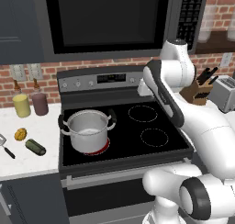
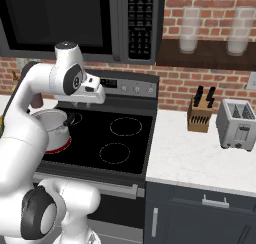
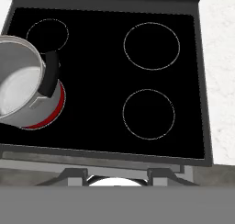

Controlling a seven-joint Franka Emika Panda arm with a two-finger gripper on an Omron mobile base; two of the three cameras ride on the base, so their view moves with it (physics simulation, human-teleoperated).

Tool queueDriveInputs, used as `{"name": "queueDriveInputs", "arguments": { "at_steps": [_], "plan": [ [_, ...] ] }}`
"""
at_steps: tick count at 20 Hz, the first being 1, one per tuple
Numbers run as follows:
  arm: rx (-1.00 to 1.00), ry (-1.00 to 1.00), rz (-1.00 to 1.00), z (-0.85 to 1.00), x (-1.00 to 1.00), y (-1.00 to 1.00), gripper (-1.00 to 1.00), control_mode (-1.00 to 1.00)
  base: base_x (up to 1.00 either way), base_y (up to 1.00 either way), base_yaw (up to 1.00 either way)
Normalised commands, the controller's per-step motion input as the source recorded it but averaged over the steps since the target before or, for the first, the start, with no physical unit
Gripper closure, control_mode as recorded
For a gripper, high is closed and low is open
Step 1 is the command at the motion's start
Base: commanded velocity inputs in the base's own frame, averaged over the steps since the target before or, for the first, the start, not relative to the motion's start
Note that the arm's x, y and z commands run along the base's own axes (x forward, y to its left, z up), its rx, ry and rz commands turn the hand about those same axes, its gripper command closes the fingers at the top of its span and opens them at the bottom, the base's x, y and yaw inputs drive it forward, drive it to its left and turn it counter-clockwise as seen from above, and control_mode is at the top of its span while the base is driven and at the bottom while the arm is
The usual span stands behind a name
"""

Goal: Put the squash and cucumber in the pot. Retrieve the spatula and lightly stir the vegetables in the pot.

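The steel pot (image 1: 87, 129) stands on the stove's front left burner, which glows red, and its inside looks bare; it is also seen as the pot (image 2: 50, 128) and the pot (image 3: 20, 87). On the white counter left of the stove lie the yellow-orange squash (image 1: 20, 134), the dark green cucumber (image 1: 35, 147) and, at the counter's left edge, the spatula (image 1: 4, 146). My gripper (image 2: 84, 104) hangs high over the middle of the stove, right of the pot, pointing down. In the hand view the gripper (image 3: 117, 175) is open, its tips apart with nothing between them.
A yellow bottle (image 1: 21, 104) and a maroon bottle (image 1: 40, 103) stand at the back of the left counter. On the right counter are a knife block (image 2: 200, 115) and a toaster (image 2: 236, 124). A microwave (image 1: 105, 16) hangs above the stove.
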Motion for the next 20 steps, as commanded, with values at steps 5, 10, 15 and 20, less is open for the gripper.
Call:
{"name": "queueDriveInputs", "arguments": {
  "at_steps": [5,10,15,20],
  "plan": [
    [0.00,-0.04,0.00,0.00,-0.23,0.00,-1.00,-1.00,0.00,0.00,0.00],
    [-0.05,-0.05,-0.01,-0.26,-0.17,0.03,-1.00,-1.00,0.00,0.00,0.00],
    [-0.04,0.00,0.00,-0.21,0.00,0.00,-1.00,-1.00,0.00,0.00,0.00],
    [0.00,0.00,0.00,-0.01,0.00,0.00,-1.00,-1.00,0.00,0.00,0.00]
  ]
}}
